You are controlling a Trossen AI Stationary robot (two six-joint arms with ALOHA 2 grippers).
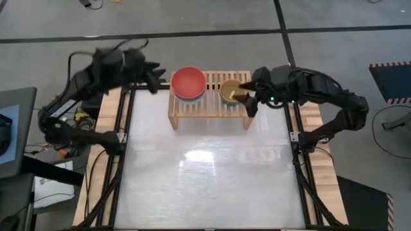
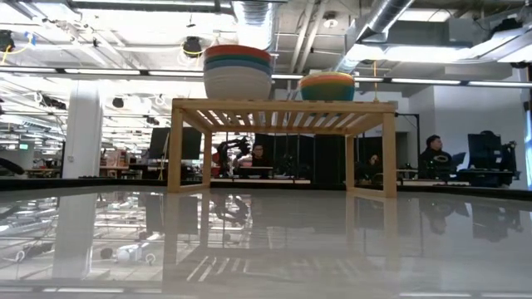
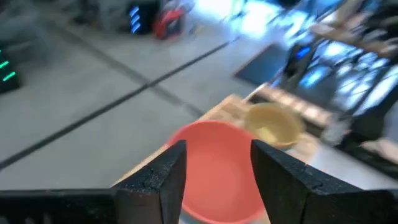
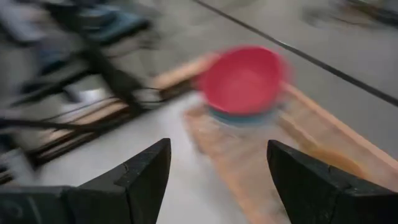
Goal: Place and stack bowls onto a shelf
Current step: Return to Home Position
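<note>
High view, red bowl (image 1: 189, 81) beside left jaws

Left gripper (image 3: 219, 152) with jaws apart, nothing between them. Red bowl (image 3: 216, 180) shows through the gap. Yellow bowl (image 3: 272, 124) sits just beside it, both on the light-wood shelf (image 3: 225, 107). Grey floor (image 3: 93, 87) beyond, blurred.
</note>
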